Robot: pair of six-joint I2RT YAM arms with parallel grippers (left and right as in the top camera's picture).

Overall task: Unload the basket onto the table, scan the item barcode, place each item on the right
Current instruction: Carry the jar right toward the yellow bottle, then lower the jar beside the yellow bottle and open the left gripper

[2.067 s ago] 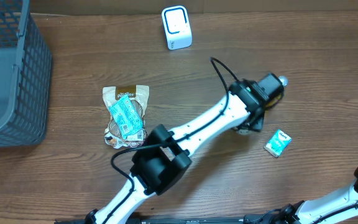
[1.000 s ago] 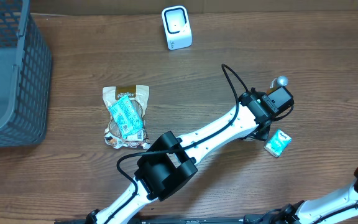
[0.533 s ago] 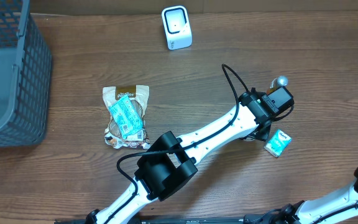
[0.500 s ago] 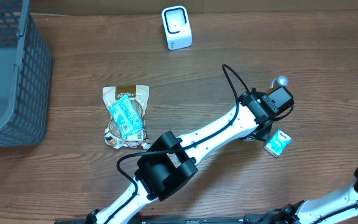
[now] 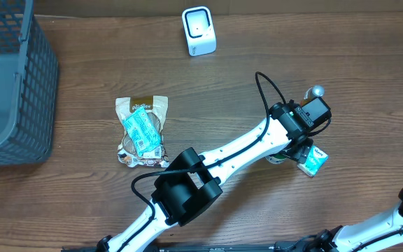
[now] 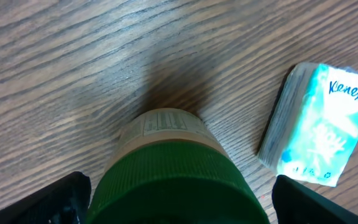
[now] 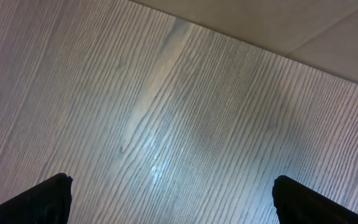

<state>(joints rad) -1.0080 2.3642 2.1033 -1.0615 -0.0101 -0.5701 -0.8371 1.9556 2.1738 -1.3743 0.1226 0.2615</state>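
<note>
The left gripper [image 6: 179, 193] is hanging directly above the bottle [image 6: 166, 130], which is standing upright on the wooden table [image 6: 73, 56]. Its jaws are standing wide apart, with one finger [image 6: 64, 198] showing on each side of the green cap [image 6: 176, 171]. The gaps are narrow, and the fingers appear to be clear of the cap, though the wrist view is too tight to confirm it. The tissue pack [image 6: 319, 127] is lying flat just beside the bottle, not touching it. In the overhead view the scanner [image 5: 199, 31] is standing at the table's far edge, well apart from the bottle. The snack pouch [image 5: 142, 129] is lying mid-table and the basket [image 5: 44, 91] is sitting at the left edge. The right gripper [image 7: 169, 186] is hovering over bare wood with its jaws fully spread.
</note>
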